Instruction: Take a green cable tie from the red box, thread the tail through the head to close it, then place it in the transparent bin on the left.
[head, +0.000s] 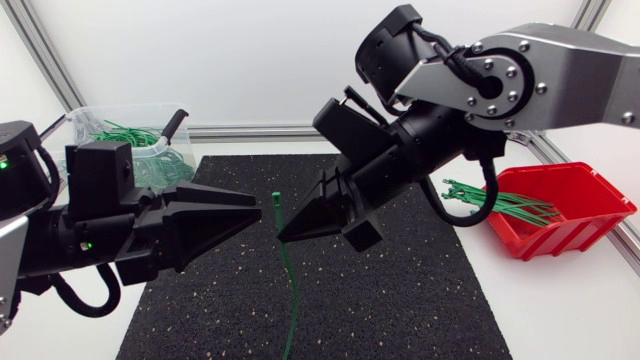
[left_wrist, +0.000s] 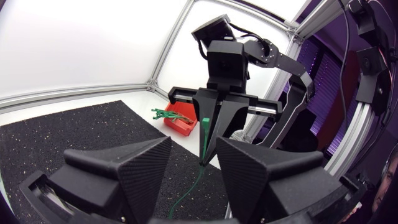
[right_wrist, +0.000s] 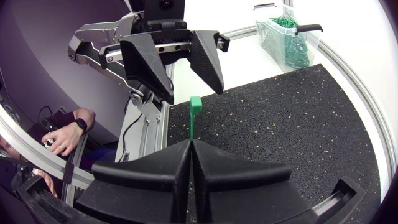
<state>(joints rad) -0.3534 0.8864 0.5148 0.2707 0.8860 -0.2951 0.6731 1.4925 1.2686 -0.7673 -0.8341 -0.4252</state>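
Observation:
My right gripper (head: 284, 236) is over the mat's middle, shut on a green cable tie (head: 290, 290). The tie's head (head: 276, 198) sticks up above the fingertips and its tail hangs down to the mat. In the right wrist view the tie's head (right_wrist: 196, 103) rises from my shut right gripper (right_wrist: 191, 147), in front of my left gripper (right_wrist: 186, 74). My left gripper (head: 256, 213) points at the tie from the left, its fingers open and apart from it. In the left wrist view the tie (left_wrist: 204, 140) stands just ahead of the gap of my left gripper (left_wrist: 194, 163).
The transparent bin (head: 78, 116) at the back left holds several green ties. The red box (head: 590, 190) with more ties stands at the right. A black mat (head: 400, 290) covers the table's middle.

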